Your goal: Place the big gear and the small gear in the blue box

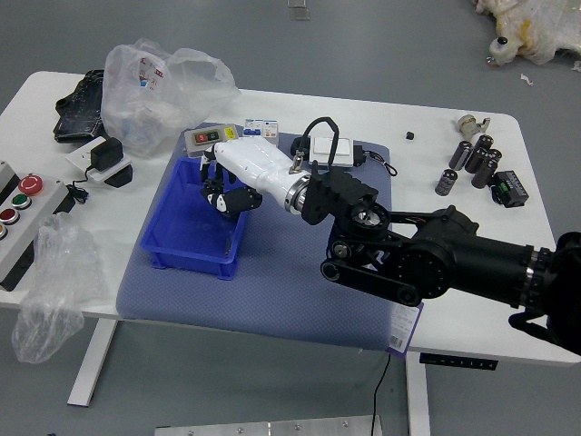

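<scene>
The blue box [189,258] sits open on the left part of the grey-blue mat. My right hand [221,193], with a white back and dark fingertips, is over the box's right side, near its far end. It covers the spot where a black gear lay inside the box, so that gear cannot be made out. Whether the hand holds a gear is hidden too. No other gear can be seen on the mat.
Behind the box are a grey device [210,138] and small white boxes [260,128]. A white device [331,151] with a cable stands right of them. Plastic bags [160,95] lie left; dark cylinders [476,154] stand right.
</scene>
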Robot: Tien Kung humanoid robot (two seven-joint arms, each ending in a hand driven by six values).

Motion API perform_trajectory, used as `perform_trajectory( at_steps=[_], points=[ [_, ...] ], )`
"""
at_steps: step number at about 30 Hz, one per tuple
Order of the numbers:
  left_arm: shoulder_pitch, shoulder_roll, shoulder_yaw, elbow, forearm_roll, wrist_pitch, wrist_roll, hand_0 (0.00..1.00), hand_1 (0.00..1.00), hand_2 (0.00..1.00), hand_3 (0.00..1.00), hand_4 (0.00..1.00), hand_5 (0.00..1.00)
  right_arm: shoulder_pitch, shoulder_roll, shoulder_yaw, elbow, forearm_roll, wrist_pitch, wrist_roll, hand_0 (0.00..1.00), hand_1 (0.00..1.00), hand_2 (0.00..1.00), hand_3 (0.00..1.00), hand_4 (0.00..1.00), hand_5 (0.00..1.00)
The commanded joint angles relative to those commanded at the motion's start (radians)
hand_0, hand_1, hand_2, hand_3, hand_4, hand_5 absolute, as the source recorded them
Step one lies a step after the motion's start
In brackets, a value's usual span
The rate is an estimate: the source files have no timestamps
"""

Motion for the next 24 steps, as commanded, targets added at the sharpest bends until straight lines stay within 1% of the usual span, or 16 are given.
perform_trajectory(
  at_steps=[5,6,12,13,17,18,19,24],
  points=[
    [-0.003,-0.001,0.003,0.000,-0.001,-0.001,-0.001,0.665,0.643,0.640,0.737,0.730,0.503,0.001,0.000,0.002,-0.014,0.040,-0.008,0.004,0.496,0.634,0.667,0.659,0.251,0.092],
    [-0.003,-0.001,0.003,-0.001,0.000,-0.001,-0.001,0.665,0.642,0.640,0.738,0.730,0.505,0.000,-0.001,0.004,-0.014,0.048,-0.007,0.004,0.788,0.912,0.976,0.998,0.627,0.208],
    [-0.005,-0.002,0.013,0.000,-0.009,0.000,-0.008,0.665,0.642,0.640,0.738,0.730,0.505,-0.007,-0.006,0.032,-0.020,0.041,-0.011,-0.009,0.788,0.912,0.976,0.998,0.627,0.208],
    [-0.005,-0.003,0.016,0.000,-0.011,0.000,-0.010,0.665,0.642,0.640,0.739,0.729,0.506,-0.008,-0.008,0.035,-0.020,0.041,-0.011,-0.009,0.821,0.933,0.985,0.998,0.680,0.252],
    [-0.003,-0.003,0.020,0.000,-0.015,0.000,-0.012,0.665,0.642,0.640,0.739,0.729,0.506,-0.014,-0.016,0.042,-0.015,0.040,-0.013,-0.009,0.821,0.933,0.985,0.998,0.680,0.252],
    [-0.002,-0.004,0.020,0.000,-0.015,0.000,-0.011,0.665,0.642,0.640,0.739,0.729,0.506,-0.016,-0.018,0.043,-0.012,0.039,-0.014,-0.009,0.821,0.933,0.985,0.998,0.680,0.252],
    [-0.002,-0.004,0.019,0.000,-0.014,0.000,-0.011,0.665,0.642,0.640,0.740,0.730,0.507,-0.019,-0.020,0.045,-0.007,0.039,-0.016,-0.008,0.816,0.904,0.952,0.998,0.705,0.288],
    [0.000,-0.005,0.022,0.001,-0.016,0.000,-0.013,0.665,0.642,0.640,0.740,0.730,0.507,-0.039,-0.040,0.067,0.028,0.034,-0.028,-0.002,0.816,0.904,0.952,0.998,0.705,0.288]
  ],
)
